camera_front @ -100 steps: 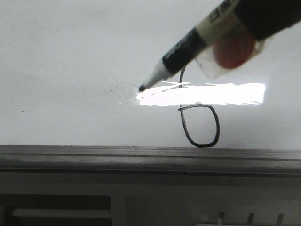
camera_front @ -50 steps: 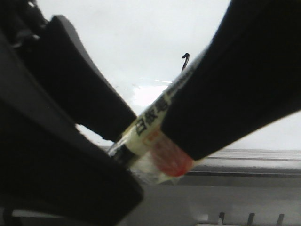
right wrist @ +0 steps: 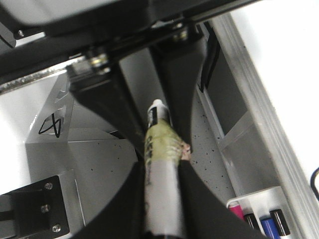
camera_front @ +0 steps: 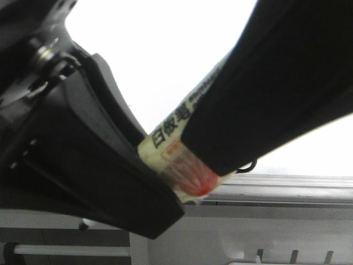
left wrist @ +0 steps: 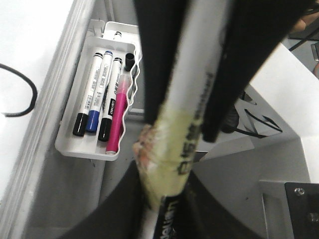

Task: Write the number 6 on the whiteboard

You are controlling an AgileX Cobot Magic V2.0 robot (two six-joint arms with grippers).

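The marker, white with yellowed tape and a red patch, is held between both grippers close to the front camera. My left gripper grips its taped end from the left. My right gripper grips its barrel from the right. The left wrist view shows the marker running between the left gripper's fingers. The right wrist view shows it between the right gripper's fingers. The whiteboard lies behind. Of the number 6 only a bit of the loop shows; the loop also shows partly in the left wrist view.
The grey frame rail runs along the whiteboard's near edge. A white tray beside the rail holds black, blue and pink markers and a loose cap. Grey metal base plates lie below the arms.
Earlier only the right gripper held the marker over the board beside the drawn 6. Both grippers have since come close to the camera, and the left fingers have closed around the marker's taped end.
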